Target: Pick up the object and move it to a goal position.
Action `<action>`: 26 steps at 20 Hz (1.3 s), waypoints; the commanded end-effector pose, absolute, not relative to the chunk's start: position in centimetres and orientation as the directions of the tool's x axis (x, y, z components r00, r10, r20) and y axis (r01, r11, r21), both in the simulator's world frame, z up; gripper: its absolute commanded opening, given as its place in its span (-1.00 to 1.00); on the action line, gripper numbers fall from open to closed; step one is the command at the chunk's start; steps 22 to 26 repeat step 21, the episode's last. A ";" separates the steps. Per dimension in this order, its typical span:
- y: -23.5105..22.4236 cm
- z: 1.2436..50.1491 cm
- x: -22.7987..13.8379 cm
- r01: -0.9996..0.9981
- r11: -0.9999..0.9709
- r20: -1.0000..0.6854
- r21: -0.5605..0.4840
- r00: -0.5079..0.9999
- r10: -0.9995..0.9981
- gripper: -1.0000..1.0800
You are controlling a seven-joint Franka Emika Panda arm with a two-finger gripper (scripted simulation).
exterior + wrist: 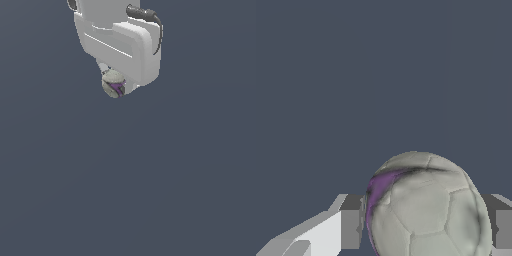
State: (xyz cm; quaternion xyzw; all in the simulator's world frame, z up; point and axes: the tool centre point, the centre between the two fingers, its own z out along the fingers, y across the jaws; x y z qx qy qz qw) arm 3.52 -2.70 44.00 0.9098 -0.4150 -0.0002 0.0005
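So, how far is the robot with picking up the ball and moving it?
Done, it seems: the pick. The small grey ball with a purple patch sits between the fingers under the white hand, and the wrist view shows a finger on each side of it. In hand: holding or carrying it. Left: reaching the goal, but no goal marker is visible, so the remaining distance cannot be judged.

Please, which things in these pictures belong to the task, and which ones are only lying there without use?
Belonging to the task:
- the object, a pale ball with a purple patch
- the gripper, its fingers on either side of the ball

Only lying about:
- nothing else is visible, just plain grey background
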 end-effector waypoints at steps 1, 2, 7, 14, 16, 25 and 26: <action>-2.6 45.3 3.9 -0.755 -0.656 0.001 0.000 0.656 -0.755 -1.00; -2.6 45.8 4.1 -0.755 -0.656 0.001 0.000 0.656 -0.755 -1.00; -2.5 47.5 4.7 -0.755 -0.656 0.001 0.000 0.656 -0.755 -1.00; -2.5 48.8 5.2 -0.755 -0.656 0.000 0.000 0.656 -0.755 -1.00; -2.5 49.0 5.3 -0.755 -0.656 0.000 0.000 0.656 -0.755 -1.00; -2.5 49.1 5.4 -0.755 -0.656 0.000 0.000 0.656 -0.755 -1.00; -2.5 49.1 5.4 -0.755 -0.656 0.000 0.000 0.656 -0.755 -1.00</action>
